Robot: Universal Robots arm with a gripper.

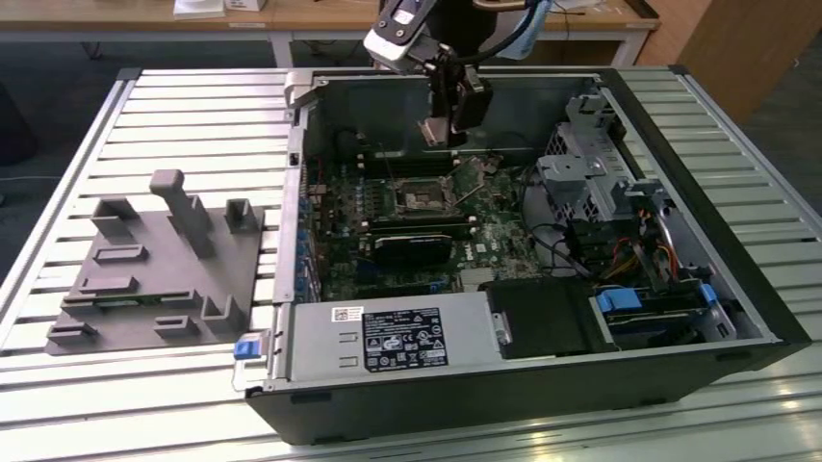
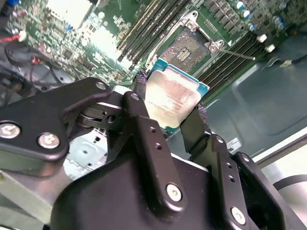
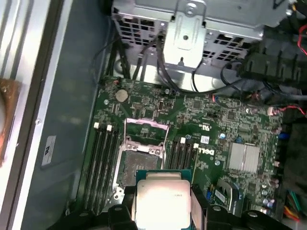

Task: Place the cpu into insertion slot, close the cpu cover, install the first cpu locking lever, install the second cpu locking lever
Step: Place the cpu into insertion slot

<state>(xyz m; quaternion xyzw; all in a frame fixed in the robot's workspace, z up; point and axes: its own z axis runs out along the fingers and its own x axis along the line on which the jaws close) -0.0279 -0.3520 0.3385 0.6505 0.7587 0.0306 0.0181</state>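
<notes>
1. Inside an open computer case, the claw (image 2: 170, 98) has its two black fingers closed to the width of the chip (image 2: 178, 91). It pinches the chip by two opposite edges, with the grey metal lid facing the second wrist view's camera.
2. By its looks the chip is light, thin and stiff, and its smooth lid could slip. The edges seem the safe place to hold it, since the contact face is probably delicate and a tilted landing could harm the socket.
3. Just beyond the chip lies the socket (image 3: 136, 165), a dark square with nothing in it. The chip hangs above the board, near the socket and not yet seated.
4. At one edge of the socket the cover frame (image 3: 145, 122) appears to stand swung open. A thin wire lever (image 2: 235, 53) lies free beside the socket.
5. Rows of memory slots (image 3: 103, 158) flank the socket on the green board (image 3: 225, 124).
6. Farther out, in the exterior view, the case (image 1: 719, 289) lies on its side on a slatted metal surface (image 1: 192, 115). A grey moulded holder (image 1: 141, 279) sits beside it on the exterior view's left.
</notes>
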